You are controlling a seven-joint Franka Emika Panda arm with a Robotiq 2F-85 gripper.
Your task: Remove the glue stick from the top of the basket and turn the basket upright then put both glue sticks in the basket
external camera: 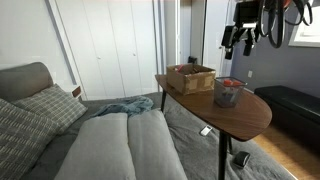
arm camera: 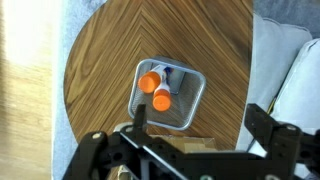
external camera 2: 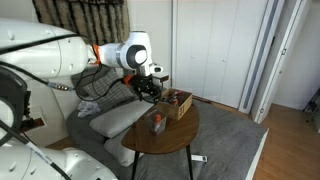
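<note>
The task is looking all but finished: in the wrist view, which is looking straight down, the basket [arm camera: 190, 106] is standing upright with its open mouth facing the camera, and the glue sticks [arm camera: 160, 100] are sitting inside it side by side, their orange ends showing as two round discs near one wall. Nothing is lying on top of the basket, and no glue stick is showing loose on the surface [arm camera: 100, 60], so the removing, the turning and the loading all appear done; at most, pulling the arm clear may be left. The basket is resting on the wooden surface near its middle, just beside the cardboard box [external camera: 190, 77], and in both exterior views it is reading as a small grey see-through pot [external camera: 227, 93] with a patch of red near its rim. The gripper [arm camera: 200, 120] is hanging well above the basket with its fingers spread wide, holding nothing and touching nothing. In an exterior view the gripper [external camera 2: 150, 90] is hovering roughly over the basket, apart from it.
</note>
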